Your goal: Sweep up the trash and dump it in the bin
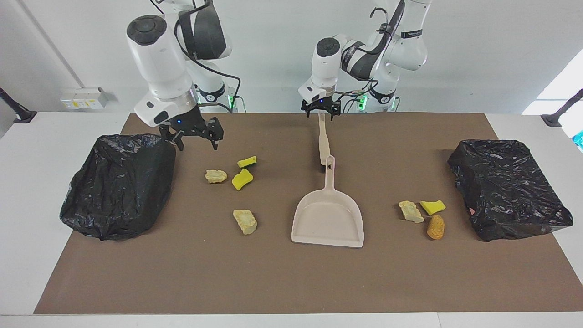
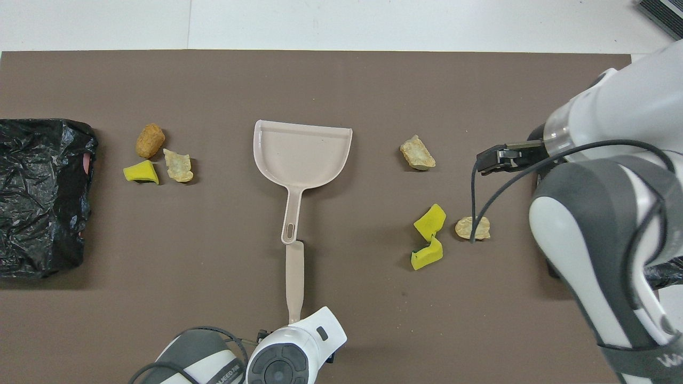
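Observation:
The trash lies in two groups on the brown mat. Toward the right arm's end are two yellow wedges [image 1: 247,161] [image 1: 242,179] and two beige lumps [image 1: 216,176] [image 1: 245,221]. Toward the left arm's end are a beige lump [image 1: 411,211], a yellow wedge [image 1: 432,207] and an orange chunk [image 1: 435,227]. A beige dustpan [image 1: 328,218] lies mid-mat, with the beige brush [image 1: 323,141] nearer to the robots. My left gripper [image 1: 321,110] is open over the brush handle's end. My right gripper [image 1: 196,137] is open and empty, in the air beside a bin's edge.
Two bins lined with black bags stand on the mat, one [image 1: 118,184] at the right arm's end and one [image 1: 508,189] at the left arm's end. In the overhead view my right arm covers the bin at its end.

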Action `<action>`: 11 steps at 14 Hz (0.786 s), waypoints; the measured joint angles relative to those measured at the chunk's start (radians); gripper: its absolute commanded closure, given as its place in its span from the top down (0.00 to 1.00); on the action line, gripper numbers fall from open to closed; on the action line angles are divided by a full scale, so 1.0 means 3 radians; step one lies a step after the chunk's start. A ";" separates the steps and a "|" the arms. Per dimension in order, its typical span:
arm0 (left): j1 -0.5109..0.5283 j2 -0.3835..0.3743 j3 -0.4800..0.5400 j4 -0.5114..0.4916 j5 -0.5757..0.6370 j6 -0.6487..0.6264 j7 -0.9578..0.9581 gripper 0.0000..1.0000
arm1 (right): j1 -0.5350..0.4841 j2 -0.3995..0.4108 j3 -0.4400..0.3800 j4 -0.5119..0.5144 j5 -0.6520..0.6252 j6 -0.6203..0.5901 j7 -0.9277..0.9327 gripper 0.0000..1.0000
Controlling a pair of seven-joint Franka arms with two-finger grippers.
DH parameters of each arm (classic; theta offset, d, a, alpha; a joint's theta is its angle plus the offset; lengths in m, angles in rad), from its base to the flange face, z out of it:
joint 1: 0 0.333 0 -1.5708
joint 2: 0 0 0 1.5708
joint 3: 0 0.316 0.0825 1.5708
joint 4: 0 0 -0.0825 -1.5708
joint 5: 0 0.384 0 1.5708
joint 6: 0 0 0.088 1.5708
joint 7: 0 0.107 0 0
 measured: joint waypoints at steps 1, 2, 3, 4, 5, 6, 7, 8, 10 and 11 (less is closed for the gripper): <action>0.0000 0.0060 0.0005 0.0000 0.0000 0.0062 -0.0015 1.00 | 0.0060 0.0083 0.0000 0.0000 -0.0001 0.0112 0.0076 1.00; 0.0000 0.0098 0.0008 0.0000 0.0000 0.0089 -0.0022 1.00 | 0.0111 0.0149 0.0001 0.0011 -0.0003 0.0171 0.0128 1.00; 0.0000 0.0116 0.0009 -0.0001 0.0000 0.0090 -0.0024 1.00 | 0.0141 0.0191 0.0001 0.0046 -0.0003 0.0177 0.0159 1.00; 0.0000 0.0121 0.0009 -0.0005 0.0000 0.0090 -0.0024 0.94 | 0.0154 0.0205 0.0001 0.0078 -0.0002 0.0177 0.0176 1.00; 0.0000 0.0122 0.0009 -0.0009 0.0000 0.0088 -0.0024 0.74 | 0.0169 0.0206 0.0001 0.0107 -0.0001 0.0177 0.0178 1.00; 0.0000 0.0122 0.0009 -0.0010 0.0000 0.0082 -0.0024 0.53 | 0.0199 0.0207 0.0001 0.0126 -0.0001 0.0177 0.0179 1.00; 0.0000 0.0122 0.0009 -0.0010 0.0000 0.0068 -0.0024 0.25 | 0.0231 0.0211 0.0001 0.0129 -0.0001 0.0188 0.0185 1.00; 0.0000 0.0122 0.0010 -0.0007 0.0000 0.0025 -0.0024 0.00 | 0.0246 0.0223 0.0001 0.0128 -0.0002 0.0221 0.0188 1.00; 0.0000 0.0120 0.0018 0.0003 0.0000 -0.0129 -0.0023 0.00 | 0.0247 0.0245 -0.0001 0.0129 -0.0003 0.0229 0.0188 1.00; 0.0001 0.0118 0.0027 0.0010 0.0000 -0.0190 -0.0019 0.00 | 0.0248 0.0252 -0.0001 0.0129 -0.0005 0.0229 0.0188 1.00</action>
